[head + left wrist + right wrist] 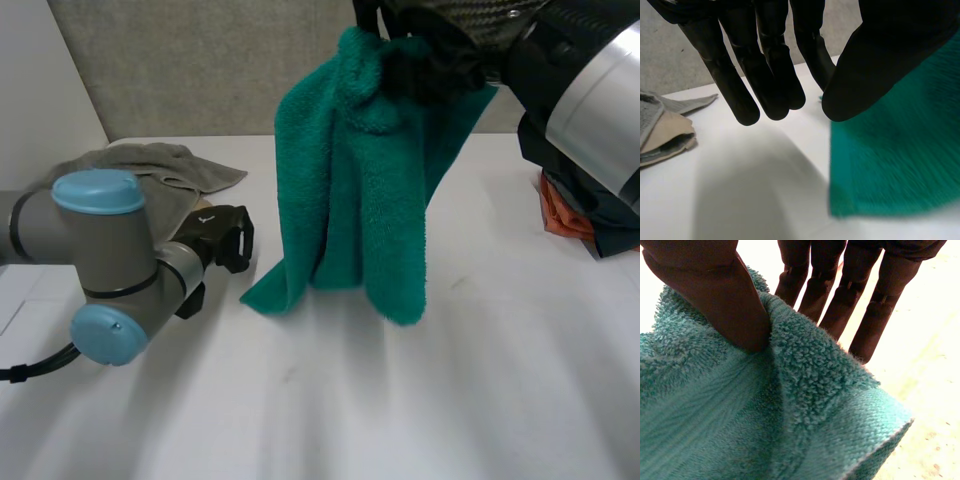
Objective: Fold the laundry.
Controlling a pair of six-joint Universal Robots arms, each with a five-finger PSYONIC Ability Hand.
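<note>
1. The green towel [360, 200] is thick and fluffy. It hangs bunched in long vertical folds above the white table [480, 400], and its lower corners hang clear of the tabletop.
2. The right hand [430, 55] grips the towel's top, with the thumb [715, 290] pressed into the pile and the fingers [880, 305] straight behind it.
3. The left hand [220, 240] hovers low over the table with straight fingers [740, 85] close together. It holds nothing, and the towel's hanging edge is just beside its thumb.
4. A grey cloth [160, 165] and a beige cloth [665, 132] lie crumpled behind the left arm. An orange cloth [560, 215] shows under the right arm.
</note>
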